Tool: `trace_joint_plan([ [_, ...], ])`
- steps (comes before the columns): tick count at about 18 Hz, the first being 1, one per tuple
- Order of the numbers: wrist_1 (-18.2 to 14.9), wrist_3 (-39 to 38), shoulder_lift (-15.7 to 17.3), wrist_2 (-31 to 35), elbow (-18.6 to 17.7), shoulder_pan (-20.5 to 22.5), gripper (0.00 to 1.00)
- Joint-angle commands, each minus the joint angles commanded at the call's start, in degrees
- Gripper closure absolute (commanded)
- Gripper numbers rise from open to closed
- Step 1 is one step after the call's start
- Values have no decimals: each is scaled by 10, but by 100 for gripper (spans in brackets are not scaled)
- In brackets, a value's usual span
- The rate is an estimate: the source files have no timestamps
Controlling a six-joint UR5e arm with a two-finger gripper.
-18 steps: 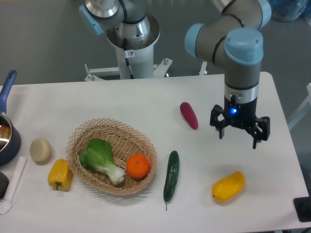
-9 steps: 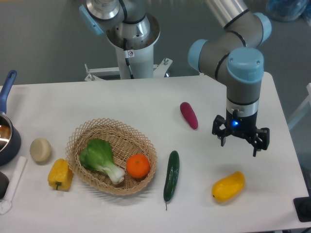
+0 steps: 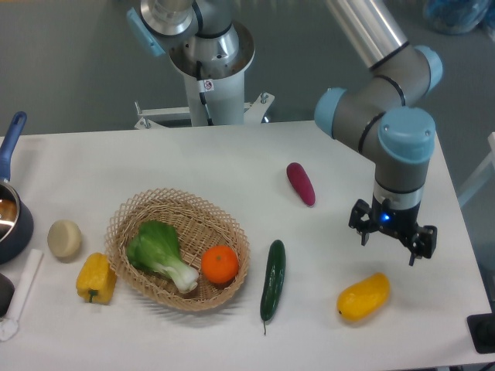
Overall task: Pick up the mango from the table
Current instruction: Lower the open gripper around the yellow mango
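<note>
White table (image 3: pixel 193 166) w/ lots of food on it, and the mango (image 3: pixel 363 297) lies near the front right edge, not held by anything. Gripper (image 3: pixel 392 241) hangs up above it, a bit behind and to the right in the pic, fingers spread apart w/ nothing between them. Mango's long side runs slanted, low left to high right, so the arm prob. needs to go down & forward a little and turn to pinch across the thin way.
</note>
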Motion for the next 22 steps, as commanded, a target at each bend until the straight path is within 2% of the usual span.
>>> trace_joint_plan([
  [6, 1, 9, -40, 0, 18, -11, 0],
  [16, 1, 9, -55, -1, 24, -16, 0],
  [19, 1, 6, -77, 1, 47, -30, 0],
  [22, 1, 6, -82, 1, 49, -32, 0],
])
